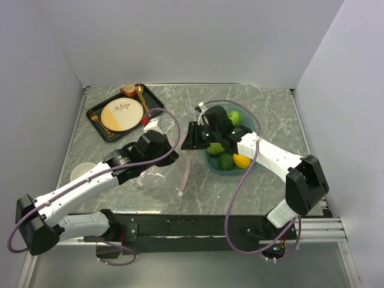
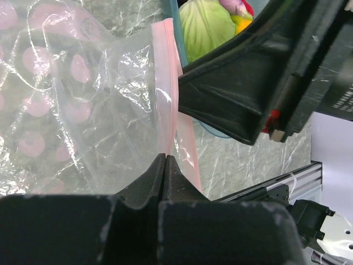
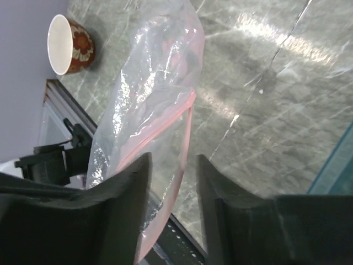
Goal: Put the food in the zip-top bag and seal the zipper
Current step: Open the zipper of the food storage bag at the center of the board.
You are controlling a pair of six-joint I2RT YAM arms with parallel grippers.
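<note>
Top view: zip-top bag (image 1: 153,175) mostly under left arm (image 1: 90,180), only zipper (image 1: 187,171) strip plus bit of film showing; left jaws show as a dark wedge. Part of tub (image 1: 237,170) and food (image 1: 226,161) under right gripper (image 1: 187,139). Left wrist view: bag cut by top, left edges. On tray (image 1: 95,120), red bit (image 1: 144,122): too small to tell.

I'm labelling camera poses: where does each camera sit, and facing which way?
Top external: overhead, behind; looks down on the table; left arm, right arm show.
Left wrist: faces the zip-top bag pinched in the shut left fingers.
Right wrist: looks down between the parted right fingers at that bag.
Shared: both wrist views show the pink zipper.
</note>
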